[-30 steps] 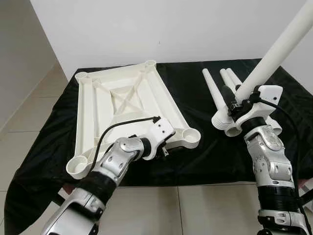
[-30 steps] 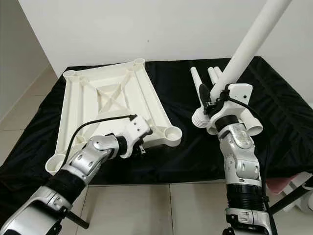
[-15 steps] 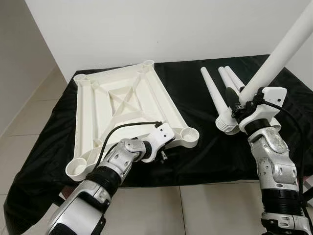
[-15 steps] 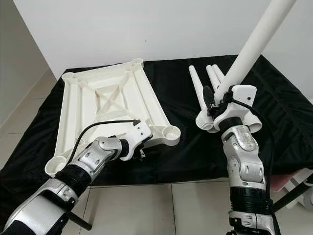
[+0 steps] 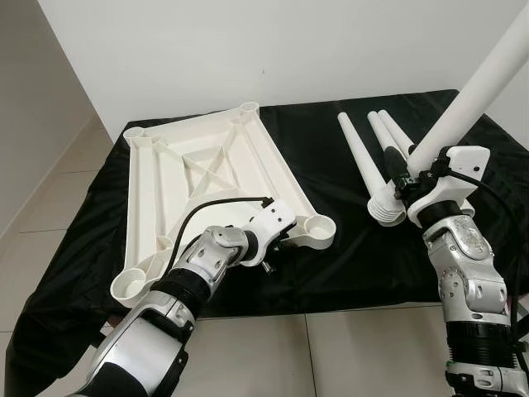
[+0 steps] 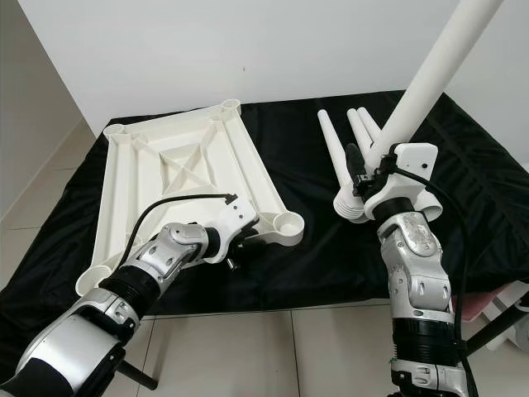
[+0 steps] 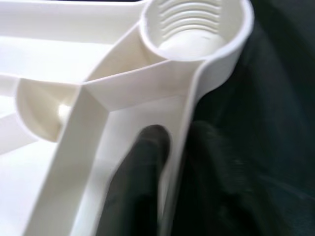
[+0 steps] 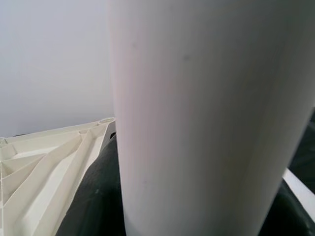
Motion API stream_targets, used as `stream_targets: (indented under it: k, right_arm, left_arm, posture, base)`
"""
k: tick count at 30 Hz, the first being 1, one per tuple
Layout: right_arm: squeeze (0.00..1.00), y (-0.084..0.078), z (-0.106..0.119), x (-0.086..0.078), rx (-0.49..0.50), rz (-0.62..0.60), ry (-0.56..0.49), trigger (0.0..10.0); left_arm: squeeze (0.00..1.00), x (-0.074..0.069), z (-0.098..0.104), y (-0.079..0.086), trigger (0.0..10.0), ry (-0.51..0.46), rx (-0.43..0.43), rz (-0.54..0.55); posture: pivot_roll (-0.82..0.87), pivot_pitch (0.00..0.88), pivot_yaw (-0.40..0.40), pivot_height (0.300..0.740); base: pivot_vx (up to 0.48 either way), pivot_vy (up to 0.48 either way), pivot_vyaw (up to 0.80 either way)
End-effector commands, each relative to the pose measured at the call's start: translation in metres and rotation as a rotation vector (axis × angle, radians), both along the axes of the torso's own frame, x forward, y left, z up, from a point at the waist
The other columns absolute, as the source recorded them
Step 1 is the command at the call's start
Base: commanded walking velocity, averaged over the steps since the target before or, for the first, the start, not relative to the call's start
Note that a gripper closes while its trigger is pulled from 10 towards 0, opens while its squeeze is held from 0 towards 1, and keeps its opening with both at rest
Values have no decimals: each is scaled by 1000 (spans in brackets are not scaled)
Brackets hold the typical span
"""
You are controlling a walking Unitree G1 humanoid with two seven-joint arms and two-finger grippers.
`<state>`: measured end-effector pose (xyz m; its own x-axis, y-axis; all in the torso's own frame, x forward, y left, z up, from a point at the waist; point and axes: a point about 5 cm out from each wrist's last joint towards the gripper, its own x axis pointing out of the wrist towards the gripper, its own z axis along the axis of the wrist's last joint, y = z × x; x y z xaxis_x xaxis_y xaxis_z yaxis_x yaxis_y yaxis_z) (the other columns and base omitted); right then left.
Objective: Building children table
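the white table top (image 5: 207,186) lay upside down on the black cloth (image 5: 331,265) covering the worktop, ribs facing up, with a round leg socket at each corner.

the left pincer (image 6: 248,241) was at the near edge of the table top, just beside the near right socket (image 5: 318,227). in the left wrist view, one black finger (image 7: 142,177) lay inside the rim wall of the table top and the other sat outside that wall over the cloth, so the pincer was clenched on the rim of the table top. the threaded socket (image 7: 197,29) stood just ahead of the fingers.

the right pincer (image 5: 405,174) was raised above the right side of the worktop, grasping a white table leg (image 5: 475,91) near its lower end. the leg was tilted, its upper end leaning up and to the right, out of frame. in the right wrist view the leg (image 8: 206,118) sat very close to the camera.

three spare legs (image 5: 372,161) lay side by side on the cloth, just behind the right pincer, well apart from the table top.
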<state>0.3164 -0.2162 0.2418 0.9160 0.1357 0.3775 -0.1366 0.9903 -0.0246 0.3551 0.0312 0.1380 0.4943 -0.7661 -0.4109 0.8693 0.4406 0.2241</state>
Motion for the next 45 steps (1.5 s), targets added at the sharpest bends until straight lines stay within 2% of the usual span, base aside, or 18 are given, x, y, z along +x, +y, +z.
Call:
stream_targets:
  k: [1,12,13,21,23,24,28,29,32,35,45]
  right_arm:
    - [0,1,1,-2,-26,8,2,10000]
    - [0,4,2,1,-42,40,5,10000]
    - [0,8,3,3,-60,83,6,10000]
    - [0,7,5,6,-76,115,6,10000]
    - [0,9,5,9,-54,178,18,10000]
    - [0,9,5,9,-54,178,18,10000]
    - [0,19,-4,12,-13,365,76,10000]
    - [0,19,-4,12,-13,365,76,10000]
    - [0,25,-13,12,-55,474,121,10000]
    - [0,30,-19,11,-71,550,152,10000]
    - [0,38,-26,13,-91,660,194,10000]
  left_arm:
    - [0,0,-10,8,0,14,45,14]
    - [0,-5,-15,9,0,2,78,-41]
    - [0,-12,-15,11,10000,-15,90,-118]
    - [0,-23,-11,14,10000,-41,76,-211]
    - [0,-32,-7,10,10000,-64,49,-266]
    - [0,-32,-7,10,10000,-64,49,-266]
    - [0,-43,-6,0,10000,-85,39,-326]
    - [0,-43,-6,0,10000,-85,39,-326]
    - [0,-49,-4,-4,10000,-100,44,-347]
    - [0,-51,1,-7,10000,-110,29,-333]
    - [0,-45,5,-6,10000,-120,18,-264]
  posture:
    - [-192,29,149,740]
    - [-185,23,146,740]
    - [-180,29,143,740]
    - [-159,38,129,740]
    - [-153,38,123,740]
    - [-153,38,123,740]
    - [-144,38,122,740]
    - [-144,38,122,740]
    - [-142,40,119,740]
    - [-134,39,111,740]
    - [-120,50,98,740]
  base:
    - [0,0,0]
    - [0,0,0]
    - [0,0,0]
    - [0,0,0]
    - [0,0,0]
    - [0,0,0]
    - [0,0,0]
    - [0,0,0]
    - [0,0,0]
    - [0,0,0]
    - [0,0,0]
